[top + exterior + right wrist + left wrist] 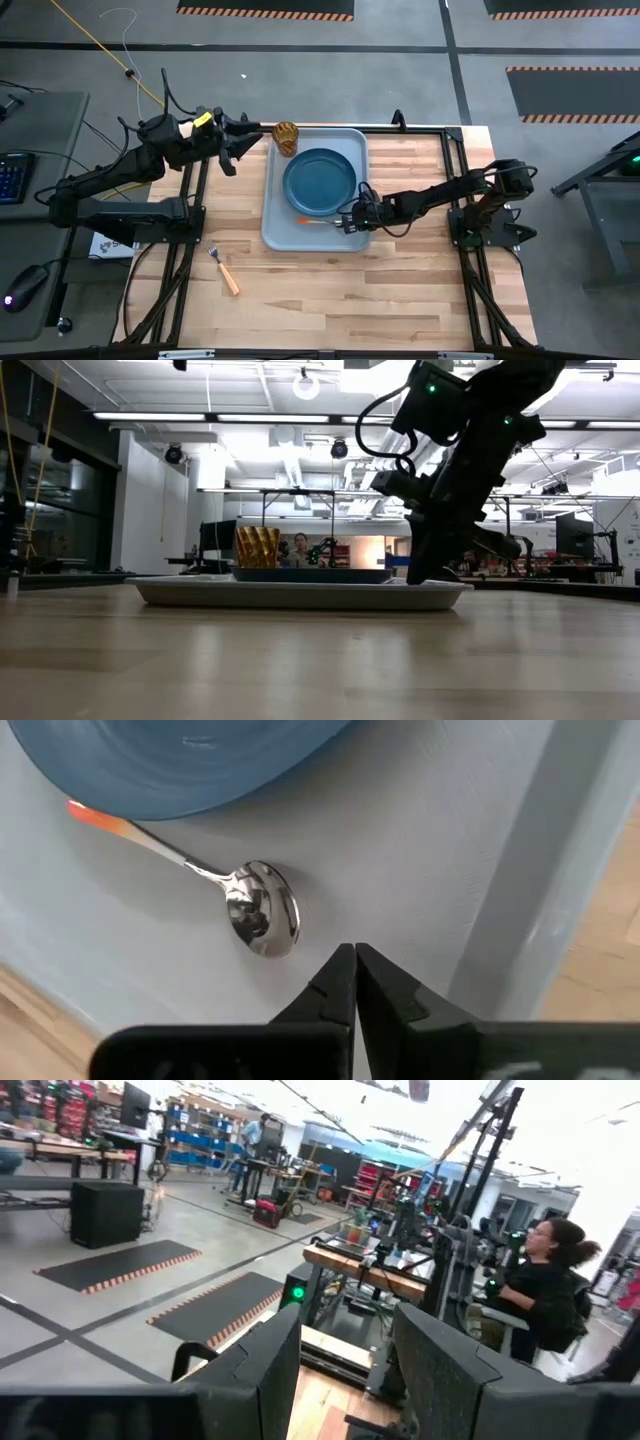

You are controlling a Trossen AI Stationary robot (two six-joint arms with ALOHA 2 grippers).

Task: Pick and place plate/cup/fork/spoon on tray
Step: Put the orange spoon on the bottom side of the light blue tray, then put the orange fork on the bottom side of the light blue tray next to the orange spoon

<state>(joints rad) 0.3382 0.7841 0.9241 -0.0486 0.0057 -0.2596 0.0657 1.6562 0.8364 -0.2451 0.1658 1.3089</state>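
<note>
The pale blue-grey tray (280,235) lies mid-table. The dark blue plate (320,182) rests flat in it, and the amber cup (286,137) stands upright at its far left corner. The spoon (262,910) lies on the tray floor near the near edge, its orange handle (95,817) lying beside the plate's rim. My right gripper (355,970) is shut and empty, low over the tray floor just beside the spoon's bowl. The fork (225,270) lies on the table, near left of the tray. My left gripper (238,143) is open and raised, left of the cup.
The fork lies on bare wood with free room around it. Black frame rails (455,180) run along the table's left and right sides. The tray's raised rim (540,870) stands close by my right gripper. A person (540,1280) sits in the room beyond the table.
</note>
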